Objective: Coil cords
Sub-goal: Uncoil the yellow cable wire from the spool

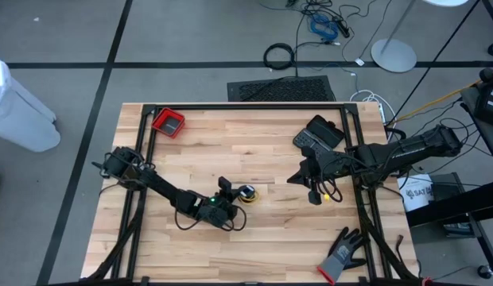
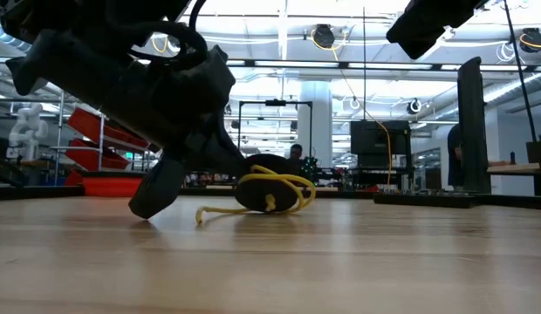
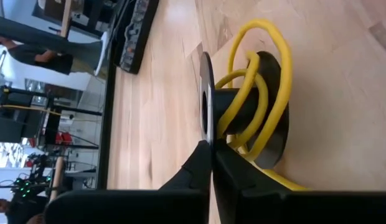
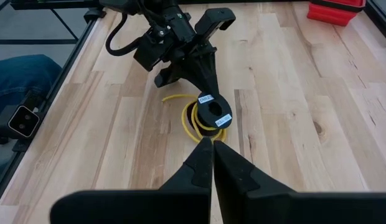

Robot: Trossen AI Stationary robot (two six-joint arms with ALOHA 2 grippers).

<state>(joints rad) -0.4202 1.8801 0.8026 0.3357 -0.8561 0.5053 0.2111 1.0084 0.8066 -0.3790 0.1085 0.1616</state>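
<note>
**Left pincer closed on the spool of yellow cord at mid-table**

At the far left of the wooden table (image 1: 270, 238) sits a red tray (image 1: 168, 122), near the back corner and well apart from everything else.

Next comes the left arm, reaching in from the left edge toward the middle. The left pincer (image 1: 225, 191) is just above the table surface with its fingers closed on the thin rim of a black spool; the wrist view shows the two dark tips pinching the rim between them. The low view shows the pincer's tip at the spool, above the wood.

Just right of that pincer lies the yellow cord (image 1: 248, 195), near the table's centre. It is looped around the spool's core, with several turns showing in the left wrist view and a loose end (image 2: 220, 211) trailing out onto the wood on the side toward the left pincer. The spool carries two small white labels on top (image 4: 207, 99).

Further right, the right pincer (image 1: 313, 195) hangs above the table, its fingers shut and empty, pointing toward the spool. Behind it lies a black device (image 1: 318, 133) near the back edge.

At the front right corner a grey-black glove (image 1: 342, 253) lies flat.
</note>
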